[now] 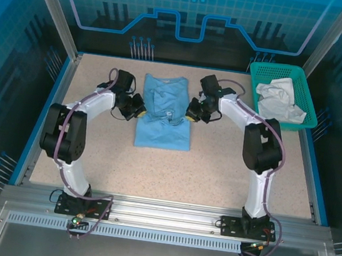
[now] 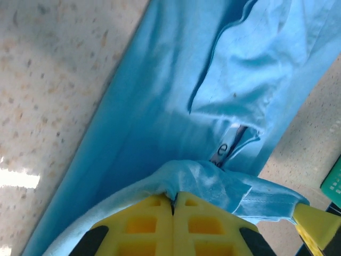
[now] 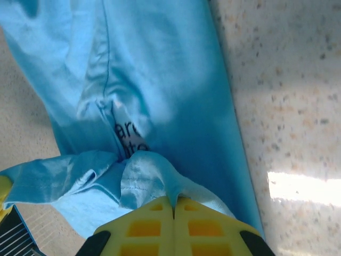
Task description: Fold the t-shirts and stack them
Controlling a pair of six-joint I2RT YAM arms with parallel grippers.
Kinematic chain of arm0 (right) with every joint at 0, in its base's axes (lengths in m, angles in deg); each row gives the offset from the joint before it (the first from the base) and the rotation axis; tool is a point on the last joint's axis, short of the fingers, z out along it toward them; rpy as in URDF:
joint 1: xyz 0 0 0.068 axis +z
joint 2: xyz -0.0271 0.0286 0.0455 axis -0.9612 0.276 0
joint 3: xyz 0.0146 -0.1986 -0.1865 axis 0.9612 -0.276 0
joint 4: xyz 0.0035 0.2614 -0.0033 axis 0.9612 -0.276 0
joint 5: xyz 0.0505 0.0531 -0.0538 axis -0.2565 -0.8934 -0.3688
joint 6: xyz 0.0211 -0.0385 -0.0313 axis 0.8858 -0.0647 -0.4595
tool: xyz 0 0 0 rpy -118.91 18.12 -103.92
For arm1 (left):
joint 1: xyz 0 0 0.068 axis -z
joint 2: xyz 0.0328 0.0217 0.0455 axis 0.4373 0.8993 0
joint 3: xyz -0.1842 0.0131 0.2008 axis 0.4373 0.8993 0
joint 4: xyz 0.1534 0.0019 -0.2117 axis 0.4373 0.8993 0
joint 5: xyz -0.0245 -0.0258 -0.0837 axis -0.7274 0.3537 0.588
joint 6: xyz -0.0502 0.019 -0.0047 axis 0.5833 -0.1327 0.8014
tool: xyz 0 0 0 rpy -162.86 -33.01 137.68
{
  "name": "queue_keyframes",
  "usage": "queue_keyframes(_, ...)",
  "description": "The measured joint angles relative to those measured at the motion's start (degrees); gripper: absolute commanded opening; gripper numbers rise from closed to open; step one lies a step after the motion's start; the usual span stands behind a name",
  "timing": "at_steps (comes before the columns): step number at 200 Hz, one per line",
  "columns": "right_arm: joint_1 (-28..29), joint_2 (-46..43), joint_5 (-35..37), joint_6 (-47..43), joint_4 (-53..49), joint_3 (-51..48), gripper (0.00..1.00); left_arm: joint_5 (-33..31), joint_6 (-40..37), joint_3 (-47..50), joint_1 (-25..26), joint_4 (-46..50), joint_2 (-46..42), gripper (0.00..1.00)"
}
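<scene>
The table (image 1: 184, 174) was a speckled beige surface, and my two arms reached out over it from the near edge. The light blue t-shirt (image 1: 165, 118) lay on it at centre rear, between my two wrists. Its lower half was flat and squared off. Its upper half was partly folded, with creases and overlapping layers. The teal basket (image 1: 280, 68) stood at the far right corner of the table, well apart from that shirt. The white t-shirt (image 1: 279, 99) sat crumpled inside it. My left gripper (image 2: 173, 200) was at the shirt's left edge, about halfway along its length. Its yellow jaws were pressed together with no gap between them, and a bunched fold of blue cloth was pinched at their tips. My right gripper (image 3: 174, 201) was at the opposite edge, level with the left. Its jaws were likewise brought fully together on a gathered ridge of the same cloth. The cloth between the two grips was raised and wrinkled. The chest print (image 3: 125, 136), dark lettering on a pale patch, showed only in part in a gap between folds, just ahead of both sets of fingertips. I could not read it in full.
</scene>
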Motion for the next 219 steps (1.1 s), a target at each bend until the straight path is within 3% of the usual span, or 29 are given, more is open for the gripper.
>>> queue_keyframes(13,-0.7,2.7,-1.0,-0.2,-0.8,2.7,0.13,0.0,-0.2,-2.1,-0.7,0.5,2.1,0.38)
queue_keyframes(31,-1.7,5.5,-2.2,-0.5,-2.2,5.5,0.32,-0.1,0.0,-4.2,-2.0,0.6,4.5,0.39)
queue_keyframes(41,-2.4,6.4,-2.8,0.0,-2.8,6.5,0.41,-0.3,-0.3,-4.5,-2.6,0.8,4.9,0.53)
queue_keyframes(45,-2.8,6.6,-3.0,-0.4,-3.0,6.8,0.43,-0.5,0.2,-4.5,-2.9,1.0,4.9,0.57)
queue_keyframes(70,-4.7,5.6,-2.8,-0.4,-4.0,7.2,0.47,-2.6,-0.2,-4.7,-3.9,2.5,3.5,0.59)
queue_keyframes(93,-6.0,-1.8,-1.9,-0.3,-0.2,-1.9,0.42,-4.2,-0.9,-3.4,-3.3,3.1,-2.7,0.45)
queue_keyframes(107,-5.6,-8.4,-1.6,-0.4,1.5,-9.4,0.32,-5.0,-1.6,-1.5,-1.7,3.1,-8.3,0.43)
queue_keyframes(120,-3.7,-14.7,-1.2,-0.5,4.7,-16.4,0.19,-6.1,-1.6,1.9,1.8,1.7,-14.3,0.41)
queue_keyframes(142,2.7,-19.8,-0.9,0.3,10.2,-23.8,0.11,-7.5,-1.6,7.8,10.7,-1.0,-20.2,0.37)
queue_keyframes(169,9.1,-16.9,-0.9,1.0,14.1,-25.5,0.07,-7.9,-1.7,11.0,17.3,-4.0,-15.6,0.33)
queue_keyframes(219,10.0,-9.6,1.9,1.6,18.5,-27.6,0.06,-11.7,-3.0,18.4,17.6,-7.0,-6.9,0.33)
